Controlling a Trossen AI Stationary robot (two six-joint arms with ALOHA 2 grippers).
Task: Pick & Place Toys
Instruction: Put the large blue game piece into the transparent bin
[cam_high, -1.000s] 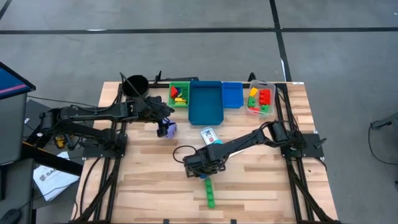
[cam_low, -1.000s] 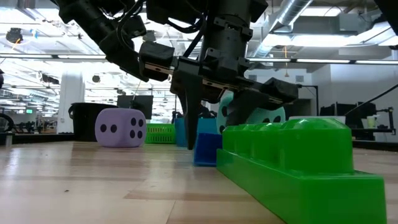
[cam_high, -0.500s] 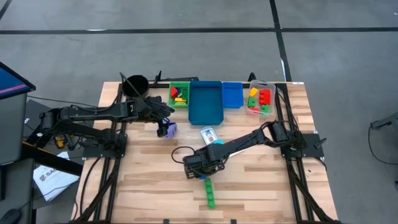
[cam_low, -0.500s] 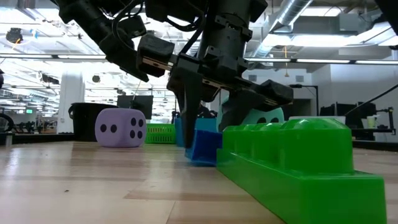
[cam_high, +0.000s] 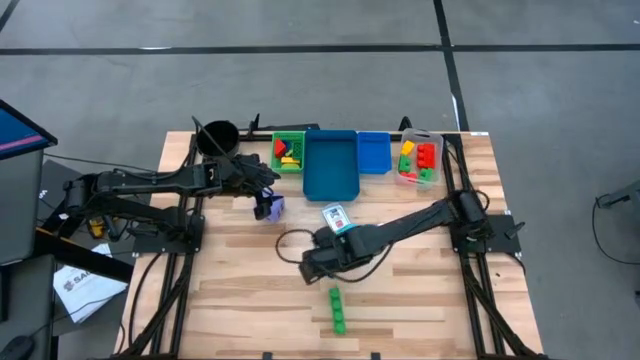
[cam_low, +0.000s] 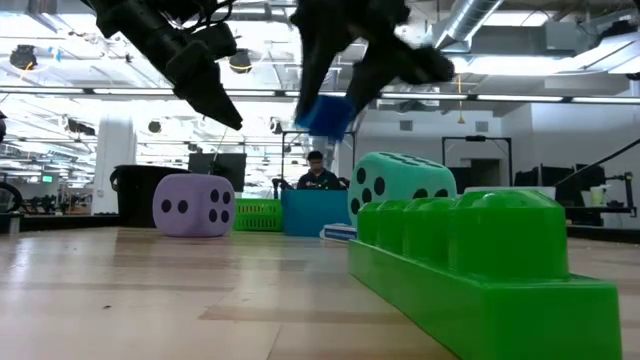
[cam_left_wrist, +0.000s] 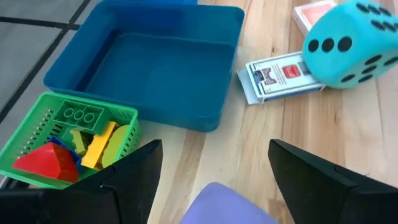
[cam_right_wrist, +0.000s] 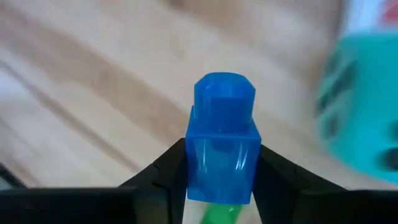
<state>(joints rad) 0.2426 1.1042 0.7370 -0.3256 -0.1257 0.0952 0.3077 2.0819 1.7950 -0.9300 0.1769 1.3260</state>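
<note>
Right end effector (cam_right_wrist: 221, 180) pinches a small blue brick (cam_right_wrist: 222, 140) clear above the surface (cam_high: 240, 290), stud end pointing away from the fingers. Long green brick (cam_high: 338, 309) lies flat below it, long axis toward the near edge. Left end effector (cam_left_wrist: 211, 168) hangs spread over the purple die (cam_high: 268, 208).

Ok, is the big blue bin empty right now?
Empty as far as visible: the big blue bin shows only bare floor in the left wrist view, and nothing inside from the high view.

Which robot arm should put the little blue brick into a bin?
The right one, probably. The right gripper already pinches the blue brick, lifted off the table. The left gripper hovers open over the purple die.
</note>
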